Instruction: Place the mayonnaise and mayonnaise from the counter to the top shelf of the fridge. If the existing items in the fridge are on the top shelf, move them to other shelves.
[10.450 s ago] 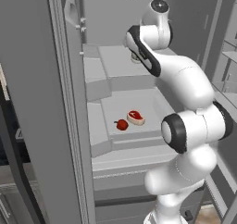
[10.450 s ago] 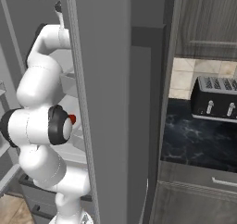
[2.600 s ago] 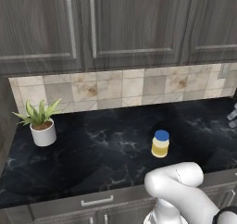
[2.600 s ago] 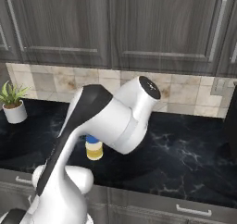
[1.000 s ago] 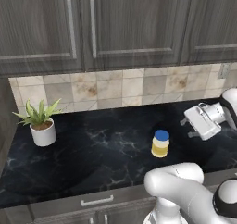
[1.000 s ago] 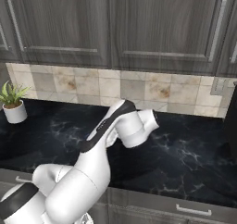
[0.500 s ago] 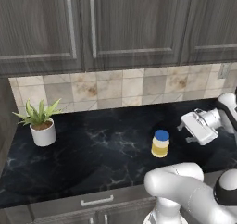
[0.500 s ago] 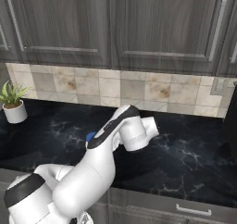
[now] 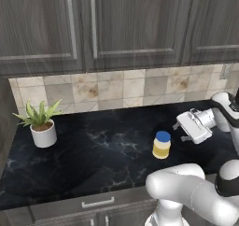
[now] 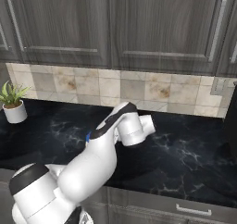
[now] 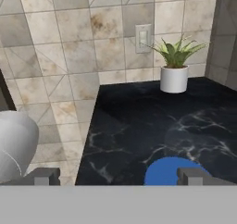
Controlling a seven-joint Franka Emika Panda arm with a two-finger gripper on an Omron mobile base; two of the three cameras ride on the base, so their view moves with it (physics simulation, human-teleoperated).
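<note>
Mayonnaise jar (image 9: pixel 162 144) stands just beside the wide-spread end effector (image 9: pixel 183 130) on counter (image 9: pixel 93 150)

White arm rises from the base, bends at the elbow and reaches fwd, forearm roughly level. Wrist turned so the gripper (image 9: pixel 183 129) points sideways toward robot's left, hanging above the tabletop (image 9: pixel 93 150), not touching anything. Fingers (image 11: pixel 45 176) spread wide apart, nothing between them; both dark tips show in hand view.
</note>
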